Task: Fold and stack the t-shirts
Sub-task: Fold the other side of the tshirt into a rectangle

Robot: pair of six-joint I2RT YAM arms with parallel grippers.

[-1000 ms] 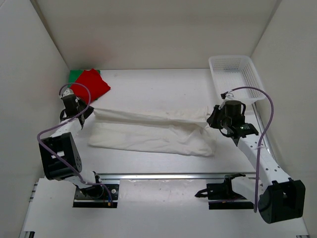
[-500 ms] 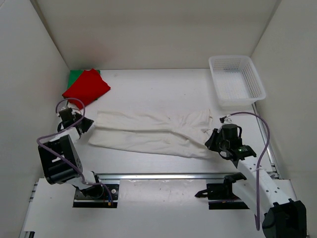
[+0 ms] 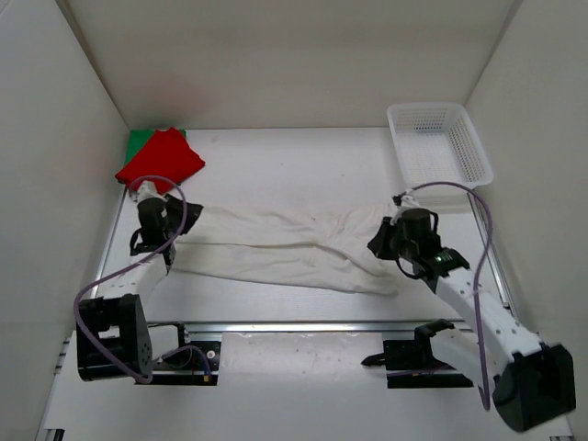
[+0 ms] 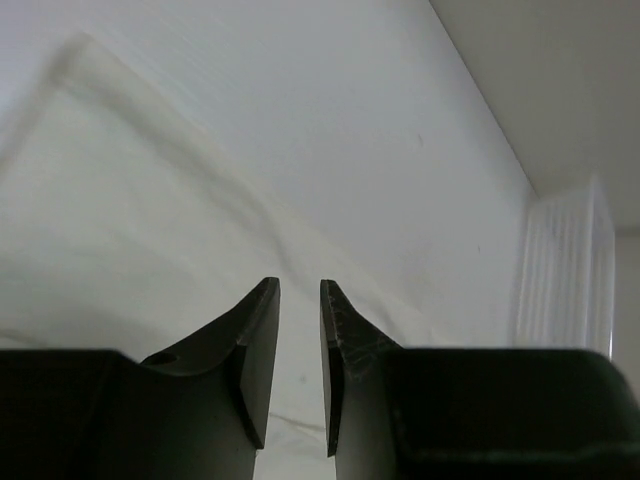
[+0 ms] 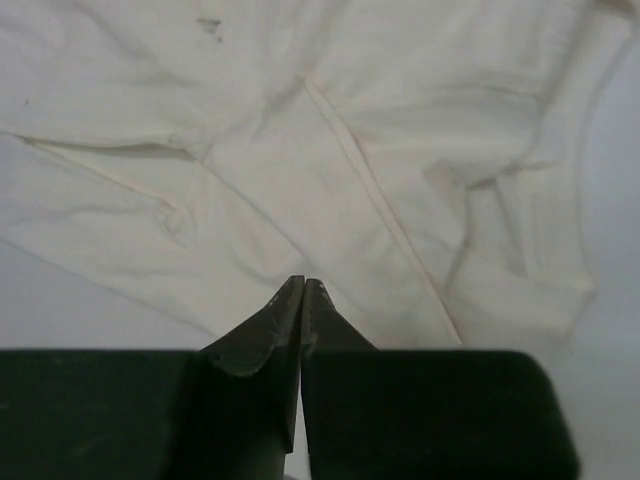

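The red t-shirt (image 3: 163,158) lies folded on top of the green t-shirt (image 3: 138,140) at about 10 o'clock on the bench (image 3: 294,165), so two shirts look done. The off-white t-shirt (image 3: 285,248) stretches across the middle as a long rumpled band from 9 to 4 o'clock. By my reading it is only partly folded and not yet stacked. The left end effector (image 4: 300,290) is released at its 9 o'clock end, with nothing between the jaws. The right end effector (image 5: 303,285) is clenched empty over its 4 o'clock end.
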